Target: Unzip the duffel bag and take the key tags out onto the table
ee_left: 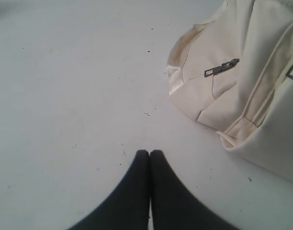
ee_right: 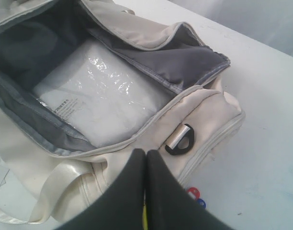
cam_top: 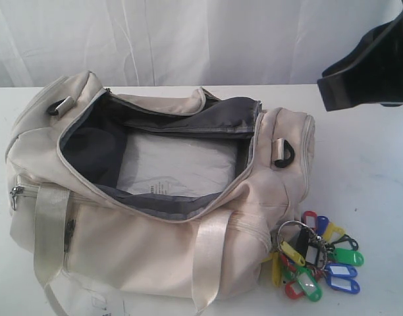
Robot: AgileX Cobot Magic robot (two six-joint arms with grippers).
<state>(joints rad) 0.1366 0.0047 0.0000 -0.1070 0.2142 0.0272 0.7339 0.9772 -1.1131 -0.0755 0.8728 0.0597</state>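
- Zipper (cam_top: 142, 209) undone along the top: the duffel bag (cam_top: 155, 250) lies on its side-length across the table (cam_top: 373, 171), its mouth gaping wide and the dark grey lining showing all round the opening.
- The bag is cream-white fabric with grey trim at the opening, pale webbing handles (cam_top: 211, 253) drooping over its front face, and a black D-ring (cam_top: 284, 155) on each end.
- Inside the bag, flat on its floor, rests a clear plastic packet (cam_top: 175, 164) with something white in it and small print along one edge.
- A small metal zipper pull (ee_left: 222, 67) lies flat against the bag's end panel in the left wrist view.
- The key tags (cam_top: 317, 260) lie outside the bag, on the table just beside its end; they are a bunch of red, blue, green, yellow and black tags fanned around a metal ring.
- The right gripper (ee_right: 145, 153) hovers above that same end of the bag, near the D-ring, its two black fingers pressed together with nothing between them; a red and a blue tag peek out beside them.
- The right arm (cam_top: 373, 66) shows as a dark block up beyond the bag's end in the exterior view.
- The left gripper (ee_left: 149, 153) hangs over bare table beside the bag's other end, clear of the fabric, fingers likewise closed tip to tip and empty.
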